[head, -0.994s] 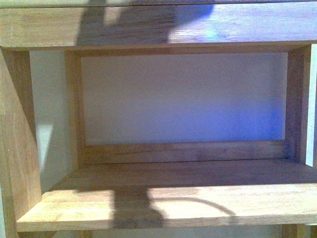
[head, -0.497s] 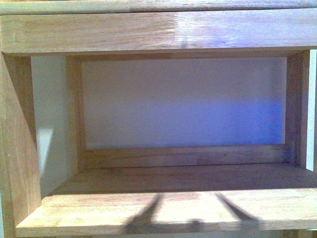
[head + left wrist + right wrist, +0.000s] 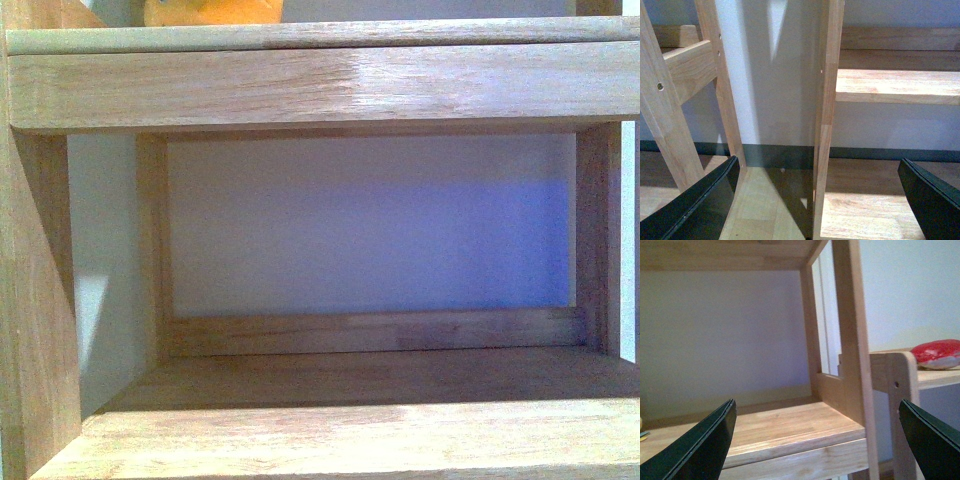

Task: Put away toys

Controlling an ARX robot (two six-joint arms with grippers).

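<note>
Only an orange-yellow strip of the toy (image 3: pixel 213 10) shows in the front view, at the top edge, resting on the upper wooden shelf board (image 3: pixel 320 85); the rest of it is cut off. Neither arm appears in the front view. In the left wrist view my left gripper (image 3: pixel 817 200) is open, its black fingers (image 3: pixel 700 205) wide apart in front of a shelf upright (image 3: pixel 827 115), with nothing between them. My right gripper (image 3: pixel 817 440) is open too, facing a bare shelf board (image 3: pixel 780 432), holding nothing.
The wooden shelf unit fills the front view, with an open compartment (image 3: pixel 370 230) backed by a white wall. A red-and-white soft item (image 3: pixel 938 354) lies on a neighbouring shelf beside the right upright (image 3: pixel 855 340). A dark skirting strip (image 3: pixel 880 153) runs above the wooden floor.
The shelf boards have slid downward in the front view. The arm shadows on the boards are gone. The orange toy's edge has come into view at the top.
</note>
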